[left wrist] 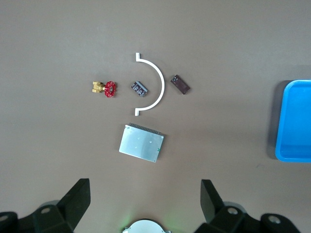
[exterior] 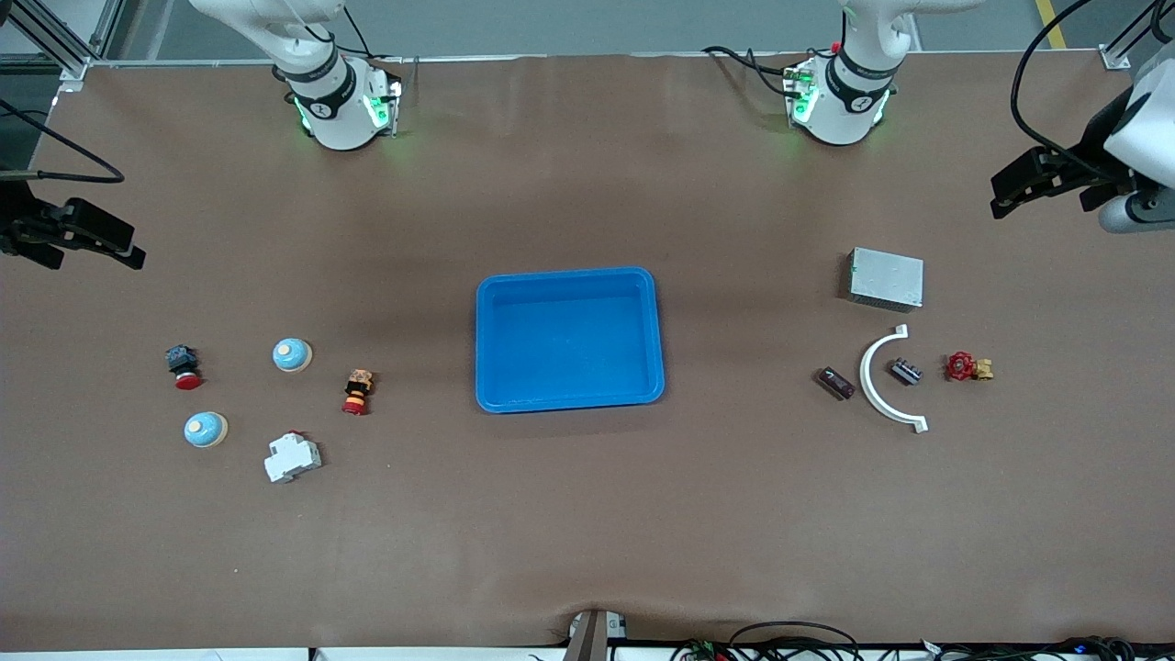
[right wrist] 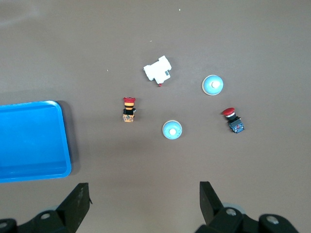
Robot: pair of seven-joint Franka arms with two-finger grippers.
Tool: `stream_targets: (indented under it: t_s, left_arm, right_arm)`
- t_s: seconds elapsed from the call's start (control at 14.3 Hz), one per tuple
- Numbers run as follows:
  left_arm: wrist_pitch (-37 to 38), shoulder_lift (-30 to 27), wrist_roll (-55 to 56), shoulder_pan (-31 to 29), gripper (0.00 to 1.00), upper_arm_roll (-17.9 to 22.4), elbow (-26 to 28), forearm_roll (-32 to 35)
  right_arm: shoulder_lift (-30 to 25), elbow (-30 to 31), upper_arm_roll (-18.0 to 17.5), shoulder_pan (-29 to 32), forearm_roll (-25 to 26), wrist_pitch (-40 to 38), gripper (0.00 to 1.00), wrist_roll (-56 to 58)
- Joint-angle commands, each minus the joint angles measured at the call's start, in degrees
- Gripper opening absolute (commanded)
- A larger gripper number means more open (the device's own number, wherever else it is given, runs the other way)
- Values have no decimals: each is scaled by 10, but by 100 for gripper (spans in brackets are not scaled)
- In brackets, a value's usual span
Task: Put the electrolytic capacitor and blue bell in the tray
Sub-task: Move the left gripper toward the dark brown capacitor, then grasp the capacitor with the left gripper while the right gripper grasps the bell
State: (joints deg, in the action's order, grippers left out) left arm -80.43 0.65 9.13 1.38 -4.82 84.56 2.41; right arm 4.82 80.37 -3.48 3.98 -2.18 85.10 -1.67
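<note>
The blue tray [exterior: 569, 340] lies empty mid-table, its edge also showing as tray [left wrist: 296, 121] and tray [right wrist: 31, 141]. The electrolytic capacitor [exterior: 835, 383], a dark brown cylinder, lies on its side toward the left arm's end, seen too as capacitor [left wrist: 180, 84]. Two blue bells sit toward the right arm's end: one bell [exterior: 292, 354] [right wrist: 172, 129], and a second bell [exterior: 205, 429] [right wrist: 212, 85] nearer the front camera. My left gripper [exterior: 1005, 188] [left wrist: 146, 199] hangs open and empty over the left arm's end. My right gripper [exterior: 119, 243] [right wrist: 144, 199] hangs open and empty over the right arm's end.
By the bells lie a red push button [exterior: 184, 365], a red-orange button [exterior: 357, 392] and a white breaker [exterior: 292, 456]. Beside the capacitor are a white arc [exterior: 886, 381], a small black part [exterior: 907, 371], a red valve [exterior: 964, 367] and a silver box [exterior: 886, 278].
</note>
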Motion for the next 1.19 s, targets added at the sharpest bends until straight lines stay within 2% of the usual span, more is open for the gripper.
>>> stream_targets:
  t_s: [0.0,0.42,0.63,0.91,1.12]
  left_arm:
    - [-2,24,10,-7,100,3,26,1]
    - [-244,26,64,-24,100,2,217,4]
    - [-349,29,131,-23,100,2,296,5]
    - [-428,68,213,-37,100,4,342,10]
    - [-528,122,223,-65,100,2,375,13]
  right_arm:
    - [-11,7,-2,1,2,3,100,-2]
    - [-12,5,0,2,2,2,100,-1]
    - [-12,8,-1,2,2,5,100,-2]
    - [-9,14,-1,2,2,13,100,-2]
    - [-3,44,0,3,19,41,100,7]
